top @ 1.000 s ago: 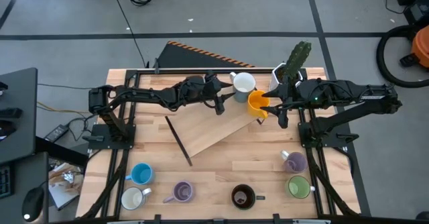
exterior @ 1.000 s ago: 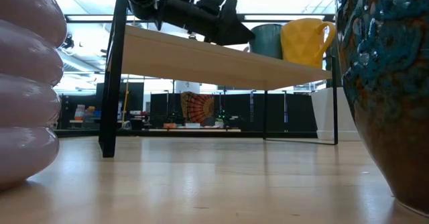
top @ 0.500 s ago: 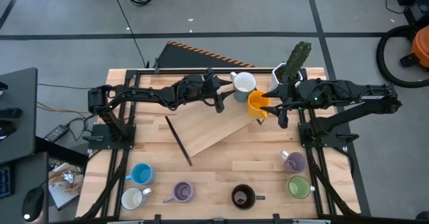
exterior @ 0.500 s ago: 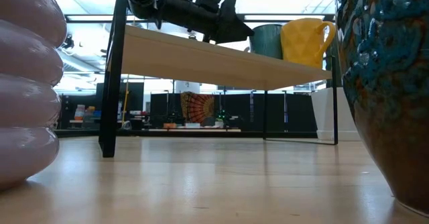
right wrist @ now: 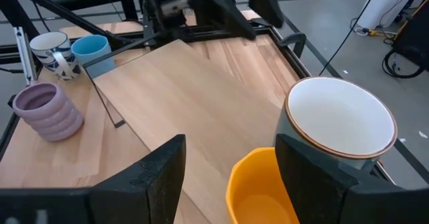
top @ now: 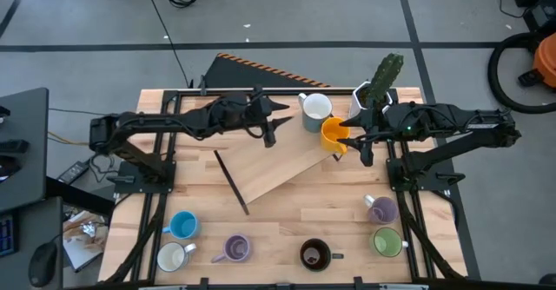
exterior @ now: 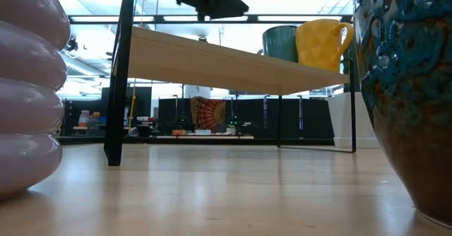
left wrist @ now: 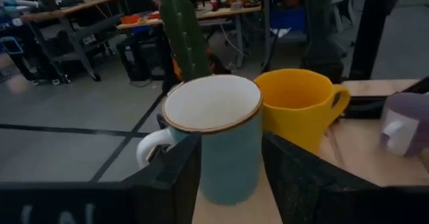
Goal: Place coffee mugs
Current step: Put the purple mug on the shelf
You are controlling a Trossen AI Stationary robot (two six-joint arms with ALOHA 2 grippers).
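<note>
high view: a raised wooden shelf (top: 269, 164) sits in the middle of the tabletop (top: 287, 225), and both arms reach over it.
shelf mugs: a teal mug (top: 315, 109) and an orange mug (top: 334, 135) stand touching, right of the frame's centre.
left gripper (top: 268, 116): above the shelf, left of the teal mug and clear of it; fingers apart, nothing between them.
right gripper (top: 356, 138): just right of the orange mug; fingers apart, holding nothing.
lower row: blue mug (top: 183, 226), white mug (top: 172, 257), lavender mug (top: 234, 248), dark brown mug (top: 314, 254) along the bottom of the frame.
lower right: second lavender mug (top: 380, 209) above a green mug (top: 387, 241).
cactus pot (top: 382, 82): upper right, behind the right arm.
</note>
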